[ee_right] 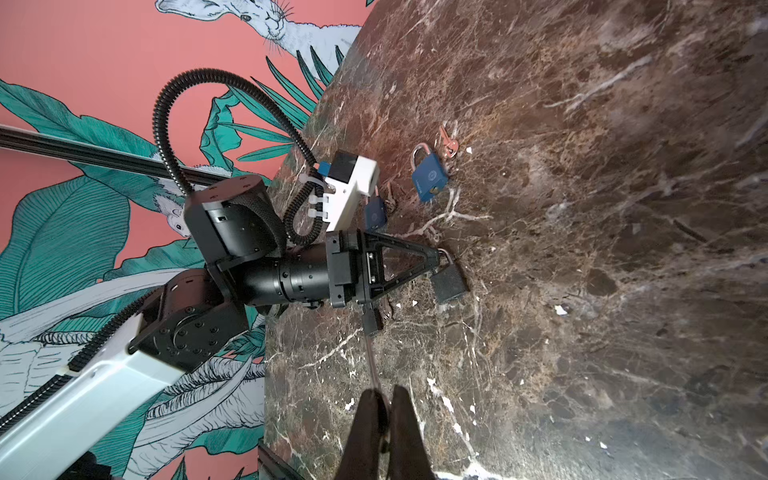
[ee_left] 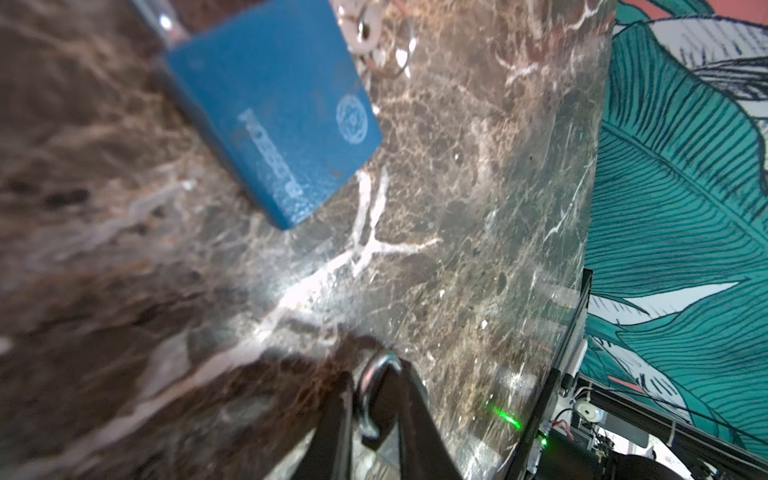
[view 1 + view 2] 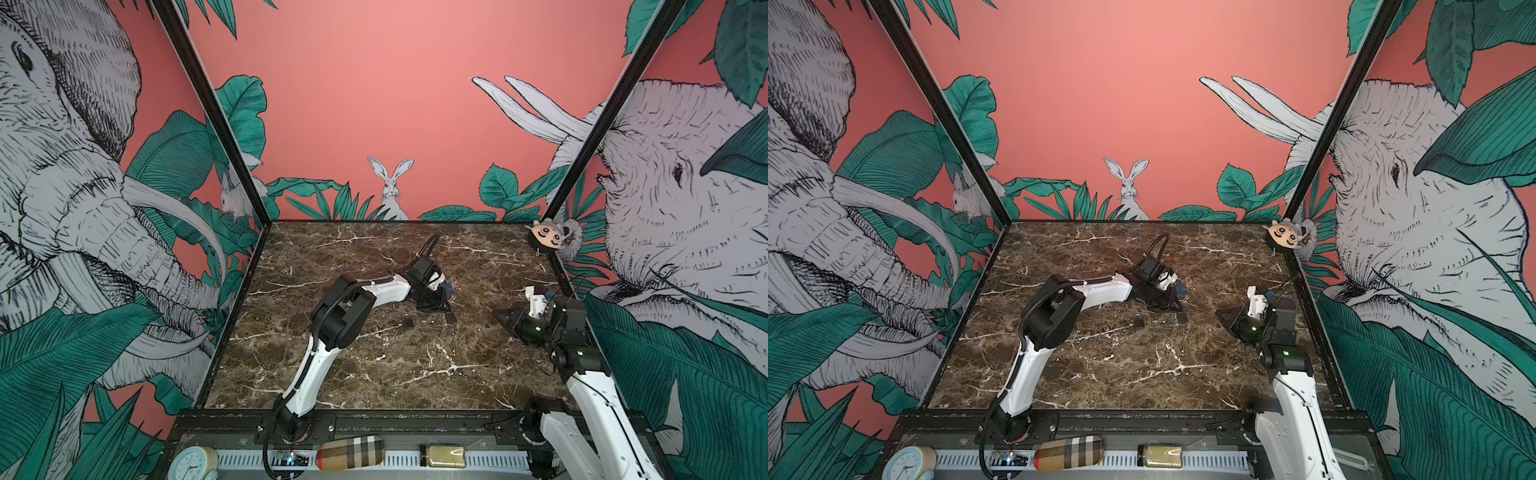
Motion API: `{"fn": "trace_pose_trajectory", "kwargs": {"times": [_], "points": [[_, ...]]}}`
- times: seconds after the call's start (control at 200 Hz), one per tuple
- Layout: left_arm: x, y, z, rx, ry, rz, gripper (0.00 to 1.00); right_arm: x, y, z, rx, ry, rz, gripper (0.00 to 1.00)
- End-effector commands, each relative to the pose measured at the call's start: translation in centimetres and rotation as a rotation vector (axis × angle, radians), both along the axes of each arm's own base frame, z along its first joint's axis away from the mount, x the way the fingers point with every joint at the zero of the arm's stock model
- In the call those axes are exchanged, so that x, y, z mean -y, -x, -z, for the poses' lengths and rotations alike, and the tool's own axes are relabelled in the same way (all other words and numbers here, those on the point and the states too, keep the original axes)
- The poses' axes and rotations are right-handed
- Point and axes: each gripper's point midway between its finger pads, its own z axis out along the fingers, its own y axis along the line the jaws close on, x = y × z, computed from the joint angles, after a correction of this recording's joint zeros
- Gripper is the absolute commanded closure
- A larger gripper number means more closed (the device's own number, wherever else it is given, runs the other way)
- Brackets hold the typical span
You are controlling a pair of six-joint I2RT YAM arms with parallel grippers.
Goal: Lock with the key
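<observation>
Black padlock (image 1: 449,283) shackle (image 2: 365,395) sits within left gripper (image 2: 376,374)

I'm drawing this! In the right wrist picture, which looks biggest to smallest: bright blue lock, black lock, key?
1. The bright blue lock and black lock look about alike; I can't rank them.
2. The key is clearly smallest.

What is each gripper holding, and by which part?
Left gripper straddles the black metal padlock at its silver shackle; whether it clamps cannot be told. Right gripper is shut, apparently on a thin key.
</observation>
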Motion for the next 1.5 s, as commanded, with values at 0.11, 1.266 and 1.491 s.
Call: {"fn": "trace_pose_trajectory", "kwargs": {"times": [0.11,1.266,1.491], "points": [[-1.0,-1.3,-1.5,0.055,-0.038,-0.001,0.72,0.2,0.1,-1.2,0.044,0.043,-0.012,1.00],[-21.0,-2.2,-26.5,0.676,-0.252,-0.299,0.23,2.9,-4.5,1.7,-0.135,0.387,0.013,1.00],[-25.3,-2.2,-26.1,0.685,-0.378,-0.432,0.01,2.8,-5.8,2.8,-0.192,0.504,0.009,1.00]]}}
